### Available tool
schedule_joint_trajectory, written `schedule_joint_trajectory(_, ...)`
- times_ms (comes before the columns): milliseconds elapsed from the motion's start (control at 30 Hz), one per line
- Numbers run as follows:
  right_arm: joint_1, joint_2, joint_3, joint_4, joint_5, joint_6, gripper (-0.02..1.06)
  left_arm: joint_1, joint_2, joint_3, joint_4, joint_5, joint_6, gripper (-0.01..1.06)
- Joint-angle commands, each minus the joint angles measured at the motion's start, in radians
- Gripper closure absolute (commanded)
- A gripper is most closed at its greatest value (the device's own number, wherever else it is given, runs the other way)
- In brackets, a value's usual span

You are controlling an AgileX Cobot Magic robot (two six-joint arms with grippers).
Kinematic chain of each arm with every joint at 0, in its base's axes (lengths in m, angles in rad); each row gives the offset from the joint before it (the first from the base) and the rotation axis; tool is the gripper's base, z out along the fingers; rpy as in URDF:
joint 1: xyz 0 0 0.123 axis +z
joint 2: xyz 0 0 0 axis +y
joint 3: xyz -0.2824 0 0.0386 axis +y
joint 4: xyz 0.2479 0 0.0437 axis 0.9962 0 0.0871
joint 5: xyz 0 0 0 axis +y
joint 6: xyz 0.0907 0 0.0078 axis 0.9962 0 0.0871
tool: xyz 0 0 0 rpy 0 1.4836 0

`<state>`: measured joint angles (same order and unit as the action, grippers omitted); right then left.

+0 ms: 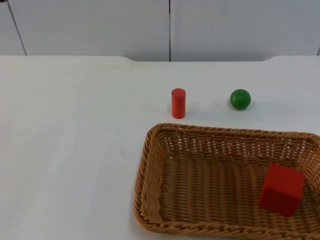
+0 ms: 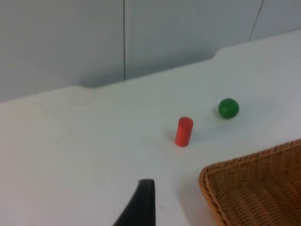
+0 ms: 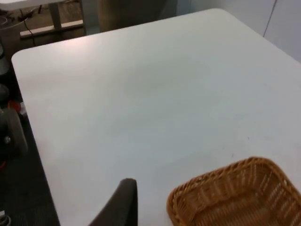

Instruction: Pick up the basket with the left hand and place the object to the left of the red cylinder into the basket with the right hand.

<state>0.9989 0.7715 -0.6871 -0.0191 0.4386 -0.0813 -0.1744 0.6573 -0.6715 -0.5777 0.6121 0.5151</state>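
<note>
Resting in the basket (image 1: 200,190): red cube (image 1: 281,189) (unlabelled); pincer states unclear.

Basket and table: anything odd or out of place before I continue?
Yes. A red cube already lies in the basket, and nothing stands left of the red cylinder; the green ball sits to its right.

A black, smooth, curved fingertip (image 2: 143,202) on the left wrist; a similar dark tapered fingertip (image 3: 123,202) on the right.

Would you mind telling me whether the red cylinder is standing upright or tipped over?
Upright: the red cylinder stands on its flat end on the table.
</note>
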Motion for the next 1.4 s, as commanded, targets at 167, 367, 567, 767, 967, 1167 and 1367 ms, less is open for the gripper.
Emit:
schedule_joint_trajectory(167,0.003,-0.148,0.104,-0.006,-0.004,0.047,0.04,0.0,-0.248,0.105,0.007,0.022,0.004,0.15)
schedule_joint_trajectory(367,0.003,-0.267,0.124,-0.001,0.094,0.07,0.04,0.0,-0.4,0.165,0.028,0.091,-0.036,0.15)
schedule_joint_trajectory(567,0.003,-0.412,0.124,-0.001,0.265,0.074,0.04,0.0,-0.512,0.169,0.109,0.162,-0.122,0.15)
schedule_joint_trajectory(767,0.003,-0.553,0.124,-0.001,0.399,0.081,0.04,0.0,-0.589,0.169,0.261,0.262,-0.275,0.15)
schedule_joint_trajectory(967,0.003,-0.68,0.124,-0.003,0.486,0.1,0.04,0.0,-0.657,0.169,0.355,0.292,-0.373,0.15)
schedule_joint_trajectory(1167,0.003,-0.771,0.124,-0.005,0.55,0.117,0.04,0.0,-0.657,0.167,0.362,0.308,-0.375,0.15)
schedule_joint_trajectory(1367,0.001,-0.771,0.138,-0.005,0.585,0.127,0.04,0.0,-0.657,0.165,0.37,0.314,-0.375,0.15)
